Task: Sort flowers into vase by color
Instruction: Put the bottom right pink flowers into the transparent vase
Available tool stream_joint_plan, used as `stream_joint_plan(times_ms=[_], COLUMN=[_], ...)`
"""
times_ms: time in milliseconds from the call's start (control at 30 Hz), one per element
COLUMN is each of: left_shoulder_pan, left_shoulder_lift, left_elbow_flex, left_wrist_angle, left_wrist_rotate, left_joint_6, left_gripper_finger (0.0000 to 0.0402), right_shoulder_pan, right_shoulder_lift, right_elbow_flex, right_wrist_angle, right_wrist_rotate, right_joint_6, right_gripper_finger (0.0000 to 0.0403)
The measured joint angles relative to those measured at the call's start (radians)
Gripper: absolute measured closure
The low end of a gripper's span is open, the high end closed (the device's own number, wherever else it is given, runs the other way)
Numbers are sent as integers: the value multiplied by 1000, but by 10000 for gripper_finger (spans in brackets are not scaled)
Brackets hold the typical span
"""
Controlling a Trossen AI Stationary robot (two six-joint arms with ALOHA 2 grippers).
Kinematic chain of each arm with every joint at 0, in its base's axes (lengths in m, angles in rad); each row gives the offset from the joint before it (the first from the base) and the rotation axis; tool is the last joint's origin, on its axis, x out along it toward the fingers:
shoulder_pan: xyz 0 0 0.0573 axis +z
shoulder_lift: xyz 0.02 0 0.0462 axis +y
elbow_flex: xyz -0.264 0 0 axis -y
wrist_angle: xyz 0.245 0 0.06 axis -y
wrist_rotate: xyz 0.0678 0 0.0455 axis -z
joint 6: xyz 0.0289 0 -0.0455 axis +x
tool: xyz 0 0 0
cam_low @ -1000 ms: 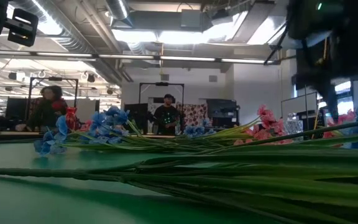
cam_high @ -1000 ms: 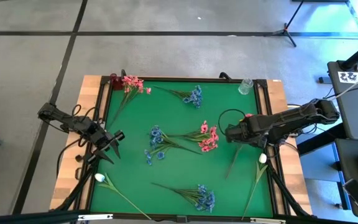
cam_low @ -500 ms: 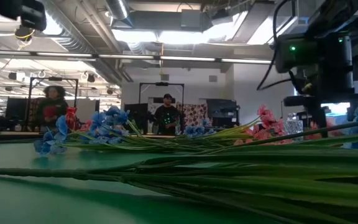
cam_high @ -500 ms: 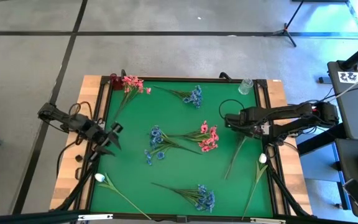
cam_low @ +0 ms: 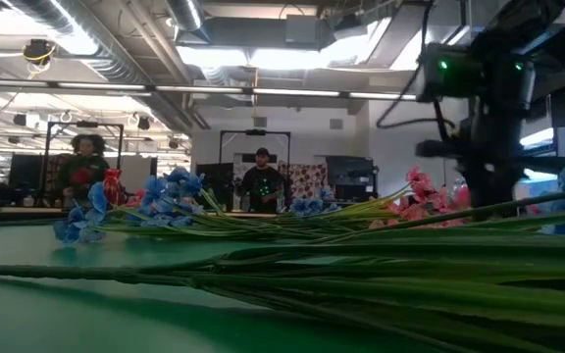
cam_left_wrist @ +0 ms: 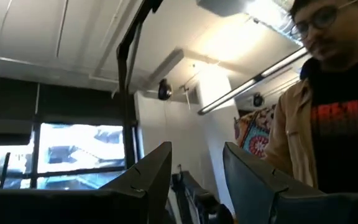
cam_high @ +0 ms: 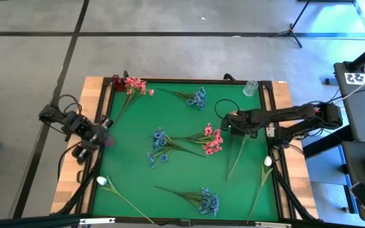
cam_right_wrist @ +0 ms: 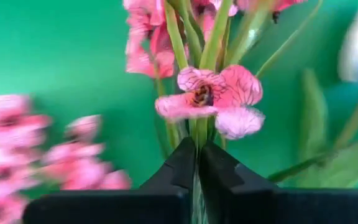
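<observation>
Pink flowers lie mid-table on the green mat. My right gripper stands over their right side, pointing down, shut on a pink sprig whose long stem trails toward the near edge. Blue sprigs and white buds lie flat on the mat. More pink blooms lie by a red vase at the far left corner. My left gripper waits at the left edge, tipped up and open. My right gripper pinches the pink sprig's green stem between its two fingers, just below a bloom. It comes from above, pointing steeply down. The stem's lower part lies on the mat; whether the bloom end is lifted, I cannot tell.
A clear glass vase stands at the far right corner. A raised black frame borders the mat. A person stands beyond the table in the left wrist view; others stand far back in the room.
My right gripper has gone toward the table's far left and down onto the pink flowers, turning about its own axis. The long stem under it has shifted a little toward the left. My left gripper has risen and tipped from about level to pointing upward.
</observation>
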Motion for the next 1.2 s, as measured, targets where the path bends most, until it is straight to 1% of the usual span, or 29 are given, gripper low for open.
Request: stream_joint_plan(times_ms=[100, 167, 300, 400, 467, 567, 667, 767, 833, 933, 1000, 1067, 1200], left_shoulder_pan=[0, 0, 0, 0, 0, 0, 0, 0, 0, 0, 0, 0, 0], left_shoulder_lift=[0, 0, 0, 0, 0, 0, 0, 0, 0, 0, 0, 0, 0], left_elbow_flex=[0, 0, 0, 0, 0, 0, 0, 0, 0, 0, 0, 0, 0], left_wrist_angle=[42, 53, 73, 87, 87, 87, 88, 85, 85, 83, 84, 84, 61], left_wrist_rotate=[50, 75, 97, 113, 111, 109, 128, 125, 118, 46, -42, -176, -529], left_joint_6=[-146, -200, -270, -348, -397, -428, -430, -425, -410, -289, -209, -160, -80], left_gripper_finger=[260, 260, 260, 260, 260, 260, 260, 260, 260, 260, 260, 260, 260], right_shoulder_pan=[0, -1, -1, -1, -1, -1, -14, -75, -131, -227, -288, -346, -454], right_shoulder_lift=[-6, -14, -35, -61, -94, -161, -228, -287, -320, -352, -351, -339, -307], right_elbow_flex=[82, 142, 245, 296, 323, 362, 389, 404, 412, 414, 414, 402, 369], right_wrist_angle=[-9, -44, -76, -86, -101, -108, -107, -105, -83, 33, 118, 224, 416], right_wrist_rotate=[29, 68, 190, 299, 422, 673, 912, 1076, 1131, 1145, 1140, 1128, 1074], right_joint_6=[-59, -116, -211, -293, -321, -372, -500, -663, -755, -947, -1079, -1202, -1419], right_gripper_finger=[395, 398, 390, 395, 399, 397, 399, 400, 400, 401, 401, 401, 401])
